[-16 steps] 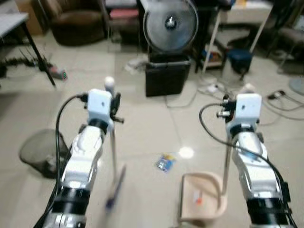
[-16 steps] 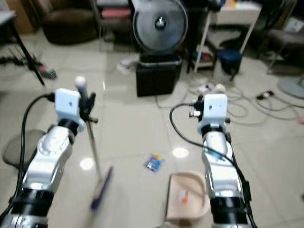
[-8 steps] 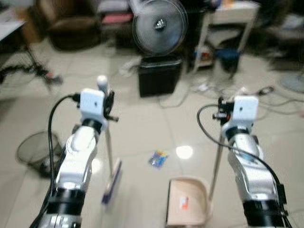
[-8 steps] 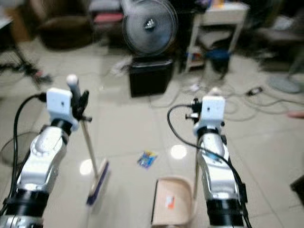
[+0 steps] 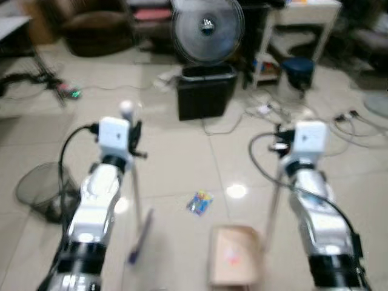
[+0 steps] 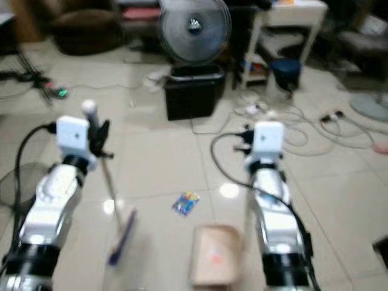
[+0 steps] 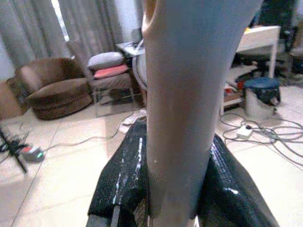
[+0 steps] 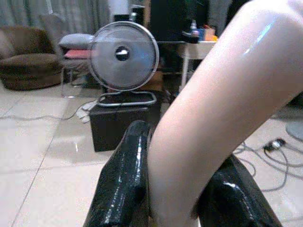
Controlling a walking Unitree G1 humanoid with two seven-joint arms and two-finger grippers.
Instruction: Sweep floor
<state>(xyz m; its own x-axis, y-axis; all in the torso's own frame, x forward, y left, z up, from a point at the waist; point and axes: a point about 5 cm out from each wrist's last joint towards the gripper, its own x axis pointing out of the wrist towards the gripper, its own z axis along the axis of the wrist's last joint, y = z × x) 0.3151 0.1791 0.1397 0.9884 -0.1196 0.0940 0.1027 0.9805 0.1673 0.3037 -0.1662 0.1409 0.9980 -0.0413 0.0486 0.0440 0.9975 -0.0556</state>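
My left gripper (image 5: 131, 134) is shut on the thin handle of a broom (image 5: 134, 194), whose blue head (image 5: 140, 237) rests on the tile floor ahead of me. My right gripper (image 5: 285, 142) is shut on the upright handle of a beige dustpan (image 5: 233, 262), which sits on the floor at the lower right with something orange in it. A small blue and yellow wrapper (image 5: 199, 202) lies on the tiles between the broom head and the dustpan. In the wrist views the fingers (image 7: 120, 175) clamp the pale broom handle and the fingers (image 8: 123, 177) clamp the pale dustpan handle.
A black bin (image 5: 205, 92) with a round fan (image 5: 208, 26) on top of it stands ahead. A wire mesh basket (image 5: 39, 189) sits on the floor at the left. Cables (image 5: 351, 124) and a power strip trail across the right. A brown armchair (image 5: 100, 29) and a white table (image 5: 303, 12) line the back.
The whole picture has shifted and blurred, so the camera has moved. Both grippers keep their hold on the handles. The broom head and dustpan stay near the wrapper.
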